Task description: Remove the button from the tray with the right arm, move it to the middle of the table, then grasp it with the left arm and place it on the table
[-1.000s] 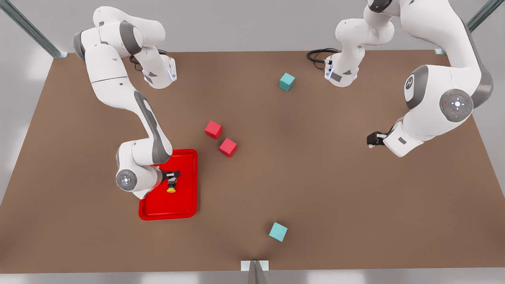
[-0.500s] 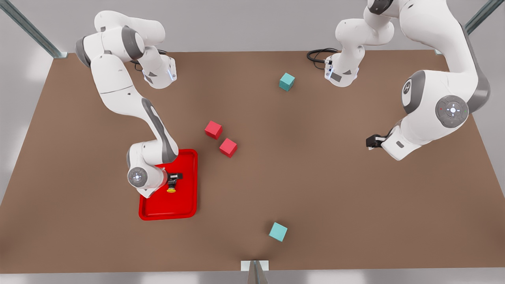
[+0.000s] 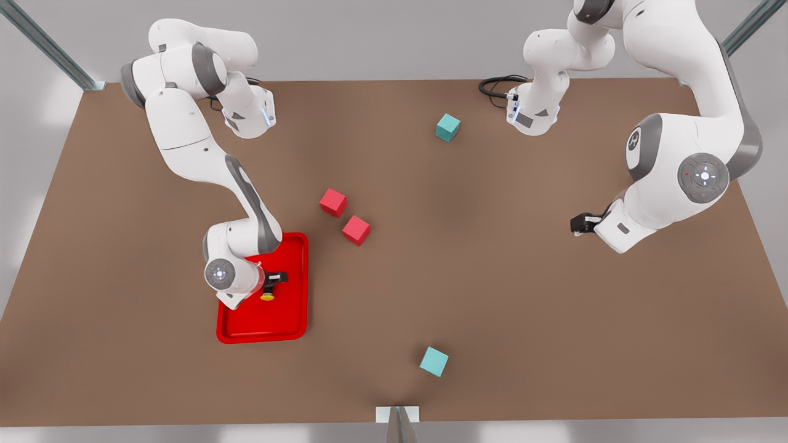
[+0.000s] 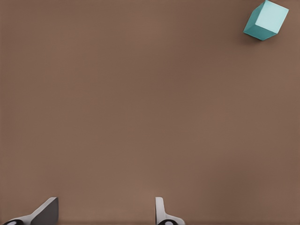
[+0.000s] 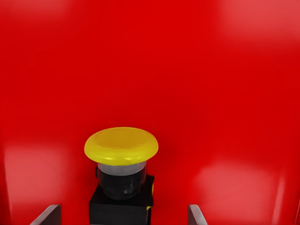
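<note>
Matte brown table, glossy red tray, smooth plastic-looking parts

The table (image 3: 394, 295) is a flat, matte brown top without visible grain. The tray (image 3: 289, 320) is smooth and glossy, catching soft highlights in the right wrist view. The button (image 5: 122, 173) has a satiny yellow cap on a dull black body. Both arms wear smooth white shells with grey covers; the right gripper (image 3: 274, 280) and left gripper (image 3: 578, 223) look matte black. The cubes are flat-coloured, matte.
</note>
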You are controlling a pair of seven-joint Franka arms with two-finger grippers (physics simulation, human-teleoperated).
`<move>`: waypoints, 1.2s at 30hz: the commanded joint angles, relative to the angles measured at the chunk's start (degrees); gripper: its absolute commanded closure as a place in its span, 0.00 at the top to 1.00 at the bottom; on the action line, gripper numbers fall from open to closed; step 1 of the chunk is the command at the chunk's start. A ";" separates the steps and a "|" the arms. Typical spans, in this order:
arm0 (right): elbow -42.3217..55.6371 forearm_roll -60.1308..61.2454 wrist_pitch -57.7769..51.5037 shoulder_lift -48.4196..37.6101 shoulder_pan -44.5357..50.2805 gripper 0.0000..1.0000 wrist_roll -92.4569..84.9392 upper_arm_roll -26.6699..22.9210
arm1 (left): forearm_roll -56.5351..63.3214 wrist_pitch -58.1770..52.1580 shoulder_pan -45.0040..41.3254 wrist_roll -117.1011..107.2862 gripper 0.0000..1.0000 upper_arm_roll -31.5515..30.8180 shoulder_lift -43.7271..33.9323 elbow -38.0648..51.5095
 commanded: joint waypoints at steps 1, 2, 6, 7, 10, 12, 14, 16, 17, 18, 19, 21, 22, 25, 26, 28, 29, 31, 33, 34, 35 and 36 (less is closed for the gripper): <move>-0.60 0.07 0.95 -0.25 0.47 0.95 0.41 0.00 | 0.09 0.06 0.01 -0.06 1.00 -0.01 -0.07 0.05; -0.69 0.07 1.05 -0.25 0.47 0.87 0.32 0.00 | 0.09 0.06 0.01 -0.06 1.00 -0.01 -0.07 0.04; -0.95 -0.01 1.13 -0.25 0.47 0.58 0.32 -0.09 | 0.09 0.06 0.01 -0.06 1.00 -0.01 -0.07 0.05; -0.95 -0.01 1.13 -0.25 0.47 0.58 0.32 -0.09 | 0.09 0.06 0.01 -0.06 1.00 -0.01 -0.07 0.05; -0.95 -0.01 1.13 -0.16 0.47 0.58 0.32 -0.09 | 0.09 0.06 0.01 -0.06 1.00 -0.01 -0.07 0.05; -0.95 -0.01 1.13 -0.16 0.47 0.58 0.32 -0.09 | 0.09 -0.03 0.01 -0.06 1.00 -0.01 -0.07 0.05; -0.95 -0.28 1.13 -0.16 0.47 0.46 0.32 -0.09 | 0.09 -0.03 0.01 -0.06 1.00 -0.01 -0.07 0.05; -0.95 -0.28 1.13 -0.16 0.47 0.46 0.32 -0.09 | 0.09 -0.03 0.01 -0.06 1.00 -0.01 -0.07 0.05; -0.95 -0.28 1.13 -0.25 0.47 0.45 0.32 -0.09 | 0.09 -0.03 0.01 -0.06 1.00 -0.01 -0.07 0.05; -0.95 -0.28 1.05 -0.34 0.47 0.42 0.32 -0.09 | 0.09 -0.12 0.01 -0.06 1.00 -0.01 -0.07 0.05; -0.95 -0.28 1.05 -0.51 0.47 0.41 0.32 -0.09 | 0.09 -0.03 0.01 -0.06 1.00 -0.01 -0.07 0.05; -0.86 -0.36 0.78 -0.87 0.47 0.39 0.67 -0.09 | 0.09 -0.12 0.01 -0.06 1.00 -0.01 -0.07 0.05; -0.86 -0.37 0.78 -0.87 0.73 0.37 0.76 -0.09 | 0.09 -0.29 0.01 -0.06 1.00 -0.01 -0.24 0.05; -0.86 -0.37 0.34 -1.31 0.73 0.34 0.76 -0.09 | 0.09 -0.29 -0.17 -0.06 1.00 0.08 -0.24 0.13; -0.86 -0.37 0.17 -1.48 0.65 0.34 0.76 -0.09 | 0.18 -0.21 -0.08 -0.06 1.00 0.08 -0.24 0.13; -0.34 -0.28 -3.00 -3.33 0.56 0.34 0.67 -0.09 | 1.67 -0.38 -0.26 -0.06 1.00 -0.01 -0.24 0.13; 0.45 0.07 -5.45 -4.38 0.65 0.34 0.67 -0.09 | 1.67 -0.56 -0.17 0.11 1.00 -0.01 -0.33 0.31; 5.99 0.51 -11.69 -4.12 1.26 0.34 1.82 0.00 | 1.67 -0.64 0.01 0.29 1.00 -0.01 -0.50 0.40; 13.37 1.39 -17.14 -1.84 3.63 0.34 4.36 -0.53 | 2.46 -0.47 0.45 0.64 1.00 0.16 -0.42 0.31; 18.38 1.57 -20.75 0.27 6.00 0.34 7.17 -1.06 | 2.46 -0.38 0.54 0.55 1.00 0.16 -0.42 0.22; 22.95 2.71 -24.00 2.12 8.29 0.34 10.07 -1.23 | 2.46 -0.38 1.15 0.55 1.00 0.16 -0.42 0.22; 26.99 4.90 -26.46 4.05 13.29 0.34 12.45 -4.65 | 2.55 -0.38 1.41 0.55 1.00 0.16 -0.42 0.22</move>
